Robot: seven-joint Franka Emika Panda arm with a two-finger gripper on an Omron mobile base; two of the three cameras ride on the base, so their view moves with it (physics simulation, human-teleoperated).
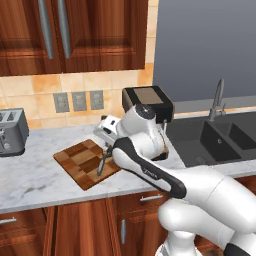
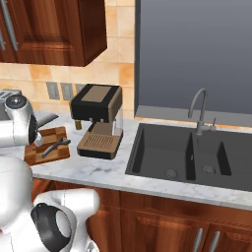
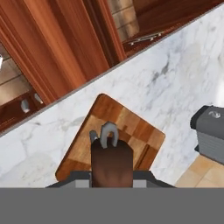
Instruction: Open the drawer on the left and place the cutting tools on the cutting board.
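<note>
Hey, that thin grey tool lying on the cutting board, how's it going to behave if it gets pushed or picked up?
The grey tool looks like metal, so probably stiff and light. It lies flat on the cutting board, so a push would likely slide it rather than roll it. Being slim, it may twist in a pinch.

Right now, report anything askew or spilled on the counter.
The cutting board sits askew, its corners turned diagonal to the counter edge. A slim grey tool lies on it. Nothing looks spilled.
</note>
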